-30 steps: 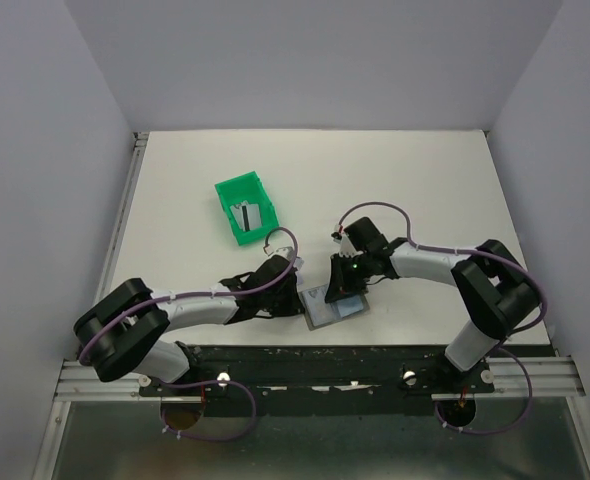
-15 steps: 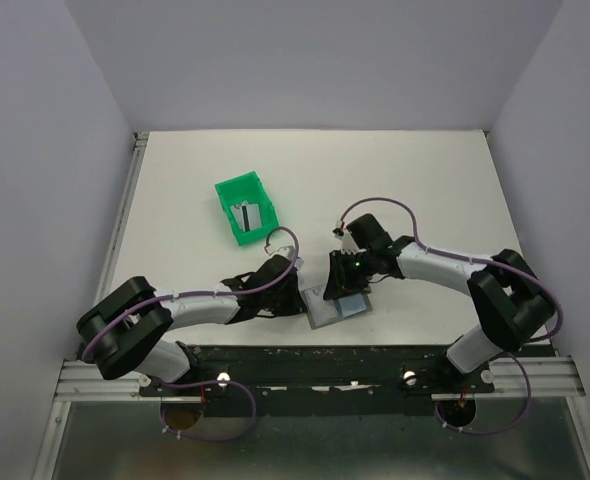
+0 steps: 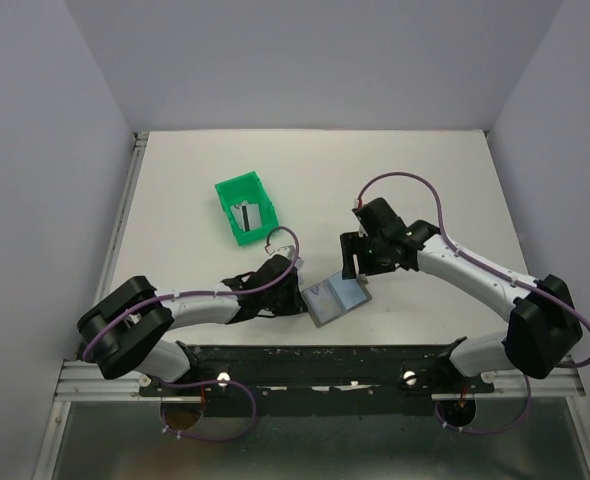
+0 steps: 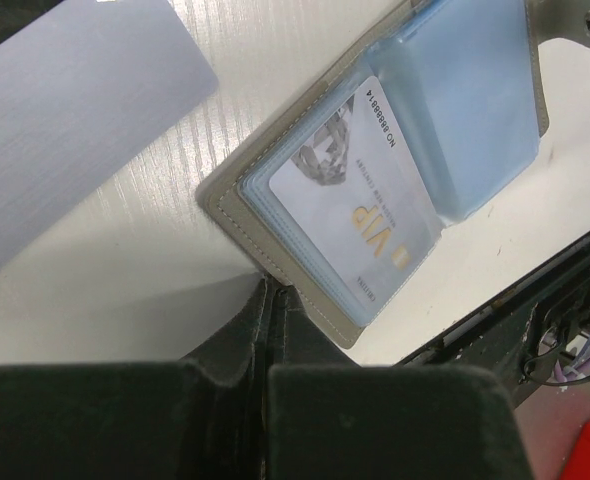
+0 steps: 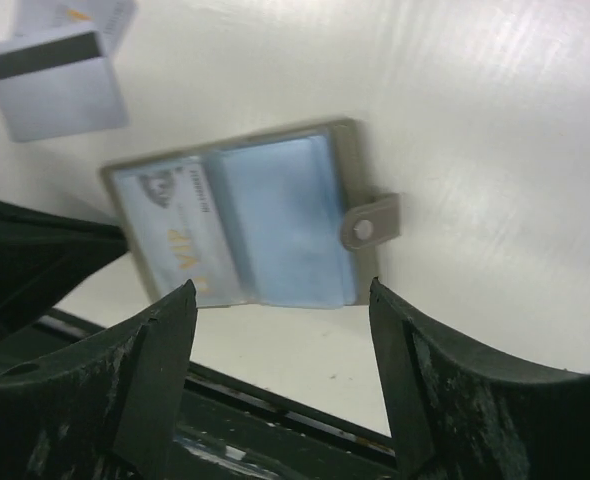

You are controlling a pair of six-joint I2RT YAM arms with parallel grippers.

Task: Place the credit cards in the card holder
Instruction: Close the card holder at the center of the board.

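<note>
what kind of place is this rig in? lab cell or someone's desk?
Probably an enclosed lab bench cell for robot manipulation trials: a white table boxed in by blank panels, left arm and right arm bolted to a rail at its near edge, and staged props, a green bin and card holder.

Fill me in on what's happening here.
Two arms are loading cards into the card holder, which lies open near the front edge. The left gripper is shut, its tip at the holder's edge. The right gripper hangs open and empty above it. One VIP card sits in a sleeve; a striped card lies on the table beside, and a third card waits in the green bin.
</note>
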